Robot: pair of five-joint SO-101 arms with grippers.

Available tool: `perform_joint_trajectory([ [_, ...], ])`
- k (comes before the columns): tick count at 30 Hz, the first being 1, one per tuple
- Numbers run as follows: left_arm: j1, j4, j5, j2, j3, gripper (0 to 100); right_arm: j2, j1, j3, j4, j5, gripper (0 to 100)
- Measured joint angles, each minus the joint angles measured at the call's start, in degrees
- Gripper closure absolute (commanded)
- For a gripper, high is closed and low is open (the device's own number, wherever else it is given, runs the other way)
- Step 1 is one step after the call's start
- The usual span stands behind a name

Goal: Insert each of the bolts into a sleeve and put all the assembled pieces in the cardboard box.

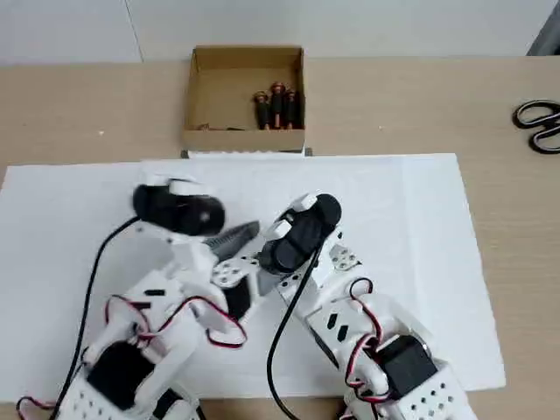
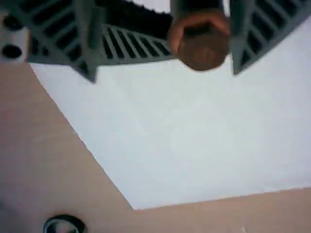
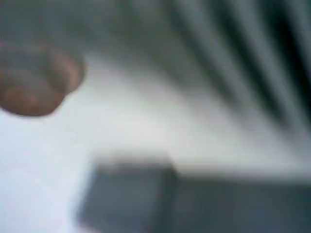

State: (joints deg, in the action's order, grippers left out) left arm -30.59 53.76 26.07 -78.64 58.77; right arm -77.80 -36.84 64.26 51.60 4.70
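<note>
1. The cardboard box (image 1: 199, 96) is holding three assembled pieces (image 1: 276, 108) at its right side.
2. A blurred copper-headed piece (image 2: 199, 43) is hanging by the left tool (image 2: 164, 73); whether it or the right tool (image 1: 269, 238) is clenching, I cannot tell.

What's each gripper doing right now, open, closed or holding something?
Left gripper: cannot tell; a copper-coloured round piece sits at it.
Right gripper: cannot tell, too blurred.

No legible txt, labels, nos. or signs anywhere, incl. on cardboard box (image 1: 247, 140).
</note>
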Motion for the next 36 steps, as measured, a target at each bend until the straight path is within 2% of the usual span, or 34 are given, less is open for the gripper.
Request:
perform_joint_trajectory([
  [1, 0.7, 0.0, -1.49, -1.23, 0.18, 99, 0.0, 0.0, 0.0, 0.0, 0.0, 99.5],
  [4, 2.46, 0.0, -4.48, -4.66, 2.55, 99, 0.0, 0.0, 0.0, 0.0, 0.0, 99.5],
  [13, 10.73, -1.05, -5.71, -18.11, 17.67, 100, 0.0, -0.09, 0.0, -0.18, 0.0, 99.5],
  [16, 15.74, -5.54, -7.91, -24.09, 25.76, 100, 0.0, 0.09, 0.0, -2.55, 0.0, 99.5],
  [20, 21.54, -16.44, -11.16, -24.53, 34.9, 100, 0.0, 2.81, 0.0, -7.65, 0.0, 99.5],
  [22, 23.03, -21.01, -11.52, -24.44, 37.27, 100, 0.0, 4.84, 0.53, -9.32, 0.0, 99.5],
  [25, 23.65, -23.21, -11.69, -24.53, 37.71, 100, 0.0, 7.38, 4.57, -12.92, 0.0, 99.5],
  [30, 24.53, -22.95, -11.69, -24.53, 37.89, 100, -4.04, 10.9, 12.75, -20.57, 0.0, 99.5],
  [36, 24.7, -12.04, -11.69, -24.53, 37.89, 100, -6.86, 16.79, 18.64, -25.93, 0.0, 99.5],
])
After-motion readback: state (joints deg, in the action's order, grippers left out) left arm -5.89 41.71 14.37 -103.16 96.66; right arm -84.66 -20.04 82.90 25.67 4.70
